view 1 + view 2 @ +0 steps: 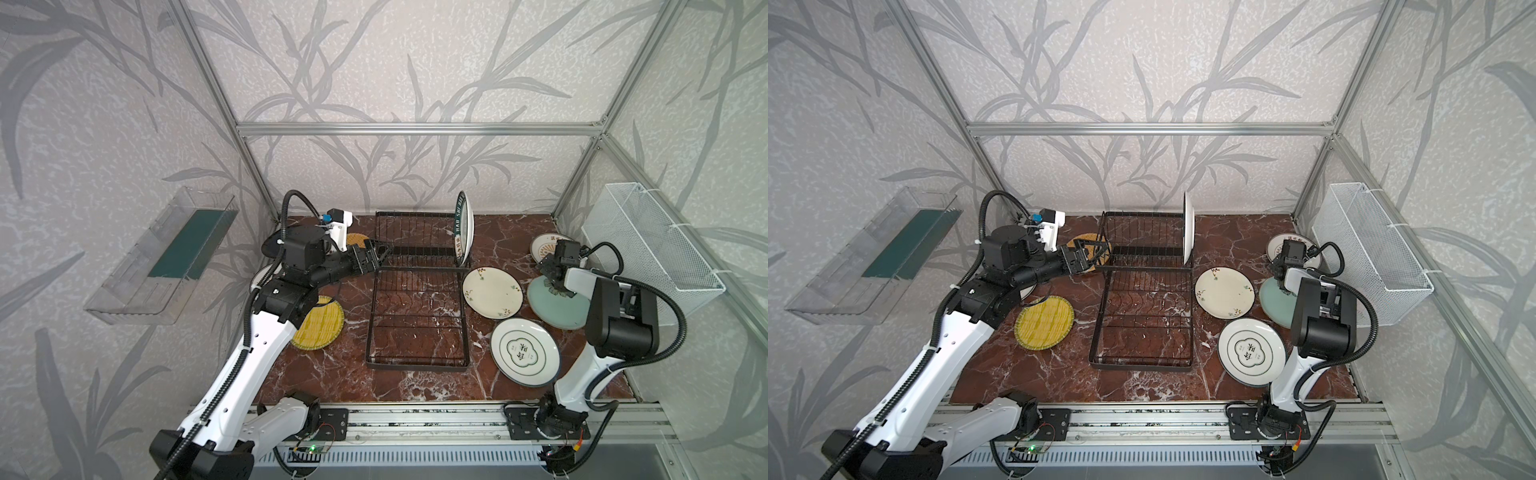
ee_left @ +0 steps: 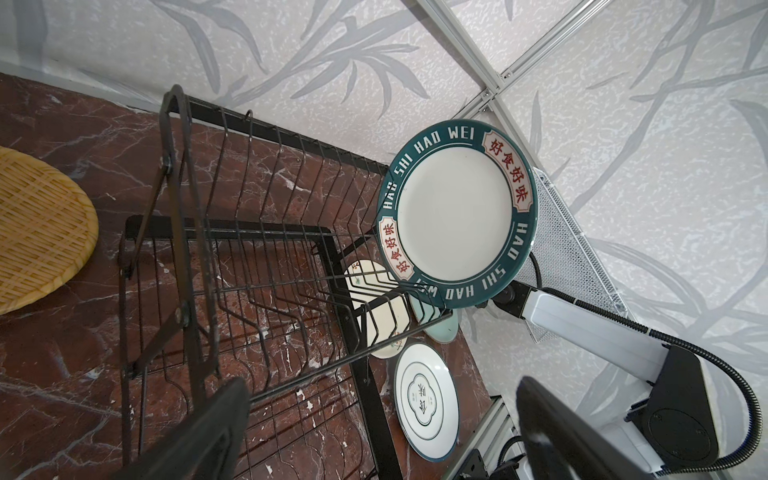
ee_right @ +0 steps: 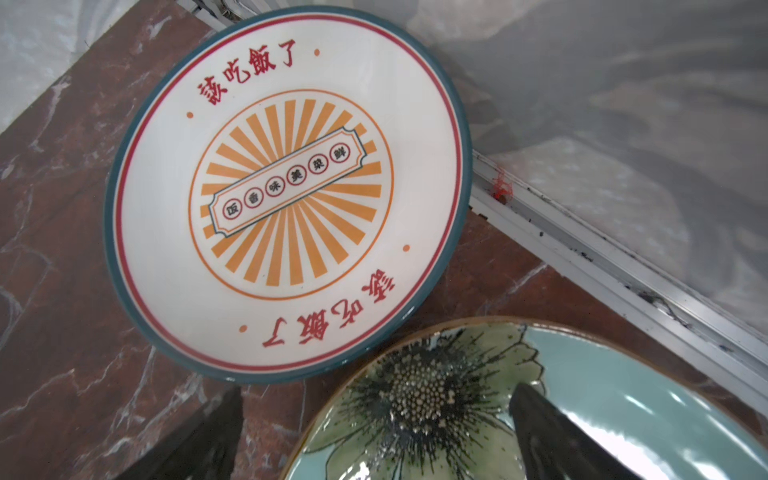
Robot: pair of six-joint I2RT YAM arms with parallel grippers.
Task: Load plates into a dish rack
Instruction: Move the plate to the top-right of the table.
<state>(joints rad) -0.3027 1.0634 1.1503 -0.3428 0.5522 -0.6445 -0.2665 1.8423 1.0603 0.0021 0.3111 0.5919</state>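
One lettered-rim plate (image 2: 455, 216) stands on edge in the end slots of the dish rack (image 1: 415, 365), in the raised section, at the end farthest from my left gripper (image 1: 384, 251). The other slots between that plate and my gripper hold nothing, and so does the flat grid tray.

My left gripper is spread wide with nothing between its fingers, level with the near end frame of the raised section. I cannot tell whether a finger touches the wire. An orange woven-look plate (image 2: 37, 232) lies flat just beside it, and a yellow woven-look plate (image 1: 324, 328) lies under my left forearm.

My right gripper (image 3: 376, 390) points down, also wide open and empty. It straddles the rim of the pale teal plate (image 3: 623, 395), with one finger over the painted flower and the other over the marble tabletop (image 3: 62, 249). The sunburst plate (image 3: 286, 195) lies flat just beyond its fingertips. The cream floral plate (image 1: 492, 291) sits between this gripper and the rack. The green-emblem plate (image 1: 525, 353) lies back toward my right arm's base.
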